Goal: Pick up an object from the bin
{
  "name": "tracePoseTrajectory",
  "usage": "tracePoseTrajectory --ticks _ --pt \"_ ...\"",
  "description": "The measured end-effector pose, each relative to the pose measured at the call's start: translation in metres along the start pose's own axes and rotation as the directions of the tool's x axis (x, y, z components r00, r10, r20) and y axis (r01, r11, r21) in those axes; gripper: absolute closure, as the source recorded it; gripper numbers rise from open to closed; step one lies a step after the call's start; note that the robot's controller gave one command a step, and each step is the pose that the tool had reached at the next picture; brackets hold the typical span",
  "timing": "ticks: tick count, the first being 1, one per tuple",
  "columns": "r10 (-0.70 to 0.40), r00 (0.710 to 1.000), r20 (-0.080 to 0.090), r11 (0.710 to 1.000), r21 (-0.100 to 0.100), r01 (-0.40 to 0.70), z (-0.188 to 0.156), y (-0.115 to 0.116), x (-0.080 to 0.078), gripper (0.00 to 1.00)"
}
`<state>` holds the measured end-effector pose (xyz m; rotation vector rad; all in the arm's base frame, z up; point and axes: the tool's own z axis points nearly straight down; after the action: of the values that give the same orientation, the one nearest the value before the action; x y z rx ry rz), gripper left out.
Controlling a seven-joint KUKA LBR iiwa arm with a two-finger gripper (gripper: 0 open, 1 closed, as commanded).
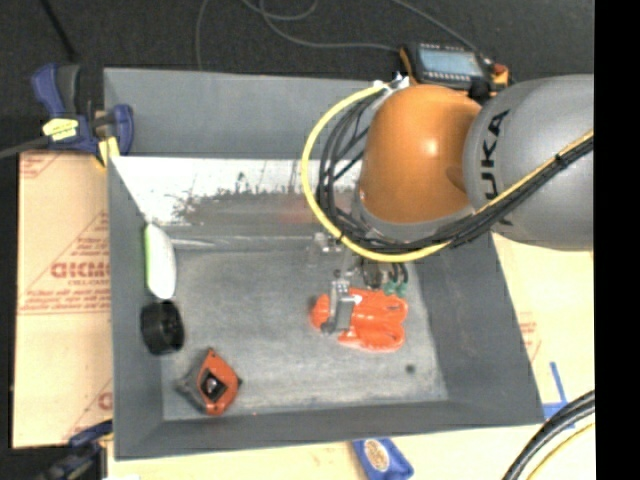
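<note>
The gripper [343,311] sits low against the left part of an orange plastic thing [380,324] lying right of centre on the bin [250,193] floor. The arm's orange cover [415,158] hides the gripper's top, and I cannot tell whether it is clamped or apart.

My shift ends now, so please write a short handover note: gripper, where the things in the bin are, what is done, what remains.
Gripper: low at the orange object, right of centre in the bin; a grasp cannot be confirmed.
White-green oblong item, black round piece and small orange-black item lie near the left wall.
Done: nothing lifted yet.
Left: secure the grasp, lift out.
</note>
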<state>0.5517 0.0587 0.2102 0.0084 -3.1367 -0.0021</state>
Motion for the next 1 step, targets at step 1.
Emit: tracePoseTrajectory --ticks 1 --pt "0.001 1.0 0.006 1.0 -0.001 -0.001 -0.0043 -0.0001 -0.0005 0.0"
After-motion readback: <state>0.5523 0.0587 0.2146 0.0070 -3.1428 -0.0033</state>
